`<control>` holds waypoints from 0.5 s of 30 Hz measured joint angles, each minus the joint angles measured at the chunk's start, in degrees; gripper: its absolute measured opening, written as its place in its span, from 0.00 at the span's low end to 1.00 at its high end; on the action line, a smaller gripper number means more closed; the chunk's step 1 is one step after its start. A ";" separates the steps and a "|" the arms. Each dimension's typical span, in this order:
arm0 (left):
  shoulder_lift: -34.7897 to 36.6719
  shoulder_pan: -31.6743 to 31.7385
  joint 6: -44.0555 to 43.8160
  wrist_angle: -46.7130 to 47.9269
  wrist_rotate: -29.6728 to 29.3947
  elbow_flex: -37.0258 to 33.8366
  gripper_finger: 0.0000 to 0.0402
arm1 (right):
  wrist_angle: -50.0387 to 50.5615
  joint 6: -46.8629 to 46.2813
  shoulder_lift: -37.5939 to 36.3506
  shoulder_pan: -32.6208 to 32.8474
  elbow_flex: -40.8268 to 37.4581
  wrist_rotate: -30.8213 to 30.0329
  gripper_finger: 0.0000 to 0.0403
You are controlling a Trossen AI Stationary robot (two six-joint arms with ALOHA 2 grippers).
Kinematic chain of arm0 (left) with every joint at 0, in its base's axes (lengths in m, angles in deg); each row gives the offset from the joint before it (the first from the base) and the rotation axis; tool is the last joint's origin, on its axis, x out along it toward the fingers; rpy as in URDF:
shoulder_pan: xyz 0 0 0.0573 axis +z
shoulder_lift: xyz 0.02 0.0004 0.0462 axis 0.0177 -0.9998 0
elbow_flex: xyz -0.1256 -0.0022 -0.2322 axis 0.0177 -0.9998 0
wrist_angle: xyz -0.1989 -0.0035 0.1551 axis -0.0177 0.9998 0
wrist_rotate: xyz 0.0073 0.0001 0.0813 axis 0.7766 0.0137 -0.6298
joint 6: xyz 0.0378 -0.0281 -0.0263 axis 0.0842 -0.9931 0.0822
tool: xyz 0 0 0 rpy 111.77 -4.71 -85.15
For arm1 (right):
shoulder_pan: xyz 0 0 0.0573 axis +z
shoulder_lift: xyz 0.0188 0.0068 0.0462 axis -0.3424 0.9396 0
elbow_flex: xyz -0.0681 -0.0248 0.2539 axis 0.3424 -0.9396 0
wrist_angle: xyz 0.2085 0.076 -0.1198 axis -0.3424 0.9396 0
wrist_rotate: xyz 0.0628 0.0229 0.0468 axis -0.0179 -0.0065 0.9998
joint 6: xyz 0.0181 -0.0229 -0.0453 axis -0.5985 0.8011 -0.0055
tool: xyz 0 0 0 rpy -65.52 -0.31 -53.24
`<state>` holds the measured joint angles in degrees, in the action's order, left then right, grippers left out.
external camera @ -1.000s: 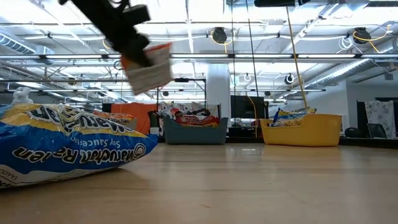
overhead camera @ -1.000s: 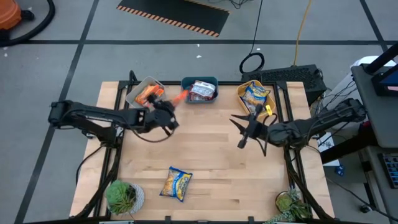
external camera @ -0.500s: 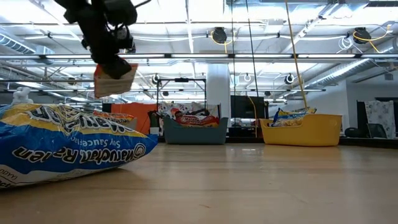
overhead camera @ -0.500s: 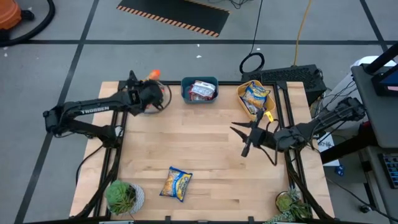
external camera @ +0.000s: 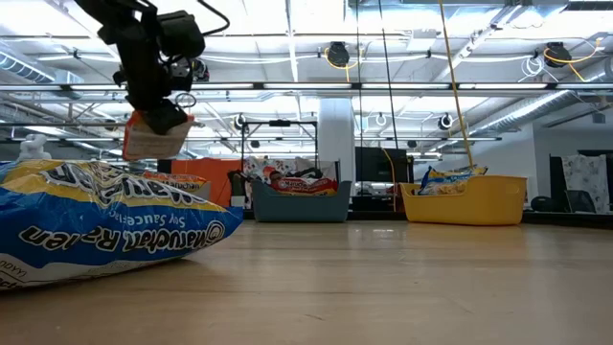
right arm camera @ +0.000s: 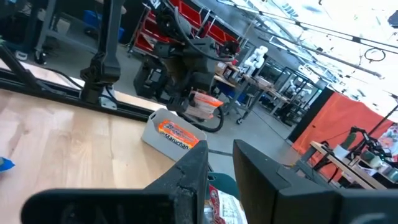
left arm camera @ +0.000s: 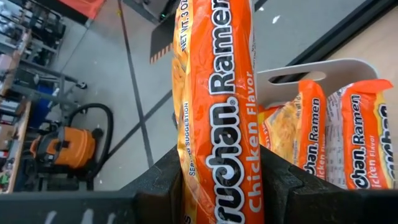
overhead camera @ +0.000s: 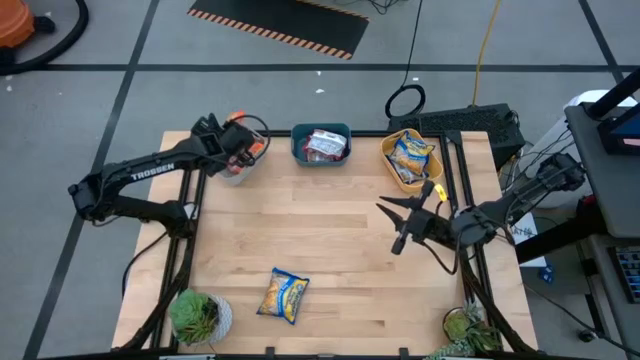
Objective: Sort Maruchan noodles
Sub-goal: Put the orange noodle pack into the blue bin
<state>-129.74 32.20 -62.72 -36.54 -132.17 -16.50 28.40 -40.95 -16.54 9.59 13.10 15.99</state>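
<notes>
My left gripper is over the grey tub at the table's far left, shut on an orange Maruchan packet; the low view shows the packet hanging below it. More orange packets lie in that tub. The teal tub holds silver-red packets, and the yellow tub holds yellow-blue ones. One yellow-blue packet lies flat on the table near the near edge. My right gripper hovers open over the table's right part. My left gripper pinches the orange packet between its two fingers, which stand at the packet's two long sides near one end. The packet reaches out lengthwise beyond the fingers. It is lifted clear and hangs down above the grey tub.
Small potted plants stand at the near-left corner and the near-right corner. Bare wooden tabletop lies between the tubs and the loose packet. In the low view that packet fills the near left.
My left gripper, keeping hold of the orange packet, has swung from mid-table toward the far left edge, over the grey tub, and has come lower. My right arm has drifted a little toward the right and near edges.
</notes>
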 joint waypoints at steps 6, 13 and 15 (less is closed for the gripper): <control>-0.13 1.76 0.63 0.15 6.03 0.00 0.33 | -0.98 0.62 0.00 0.84 0.00 0.02 0.18; -0.13 4.19 -0.53 0.91 9.28 0.00 0.36 | -1.24 0.55 0.00 1.35 0.00 0.04 0.18; -0.13 4.82 -1.16 1.28 9.30 0.00 0.36 | -1.24 0.56 0.00 1.33 0.00 0.04 0.18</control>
<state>-129.86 37.02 -63.88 -35.27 -122.87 -16.50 27.16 -40.39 -16.54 10.92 13.10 16.03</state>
